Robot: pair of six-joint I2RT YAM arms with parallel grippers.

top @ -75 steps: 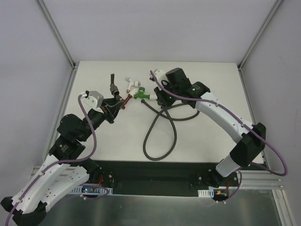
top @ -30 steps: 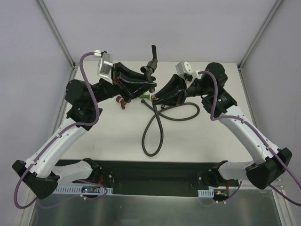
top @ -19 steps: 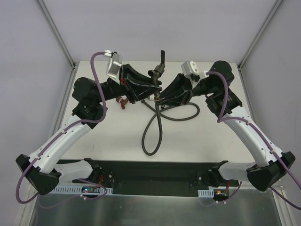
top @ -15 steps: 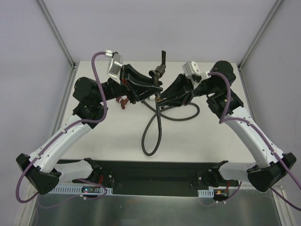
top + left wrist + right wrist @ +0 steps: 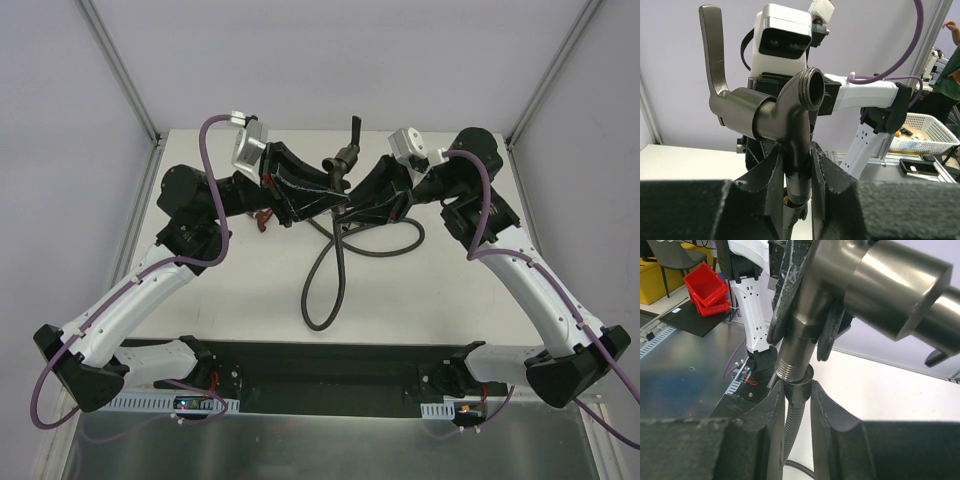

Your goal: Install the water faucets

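Observation:
My left gripper (image 5: 336,197) is shut on the stem of the grey-brown metal faucet (image 5: 344,158) and holds it upright above the table, lever handle up. My right gripper (image 5: 347,212) is shut on the end nut of the dark flexible hose (image 5: 325,285), directly beneath the faucet. In the left wrist view the faucet (image 5: 785,112) sits between my fingers (image 5: 765,175), its threaded end just over the hose end (image 5: 788,207). In the right wrist view the faucet's thread (image 5: 792,371) meets the hose nut (image 5: 799,389). A red faucet (image 5: 262,215) lies partly hidden on the table. The green and white faucets are hidden.
The hose hangs down and loops on the white table (image 5: 230,290) in the middle. Metal frame posts (image 5: 125,75) stand at the back corners. Off the table are red bins (image 5: 707,287) and a white basket (image 5: 932,132).
Both arms have risen from the table, the left with the metal faucet, the right with the hose end. They have brought the two together; the faucet has shifted slightly right.

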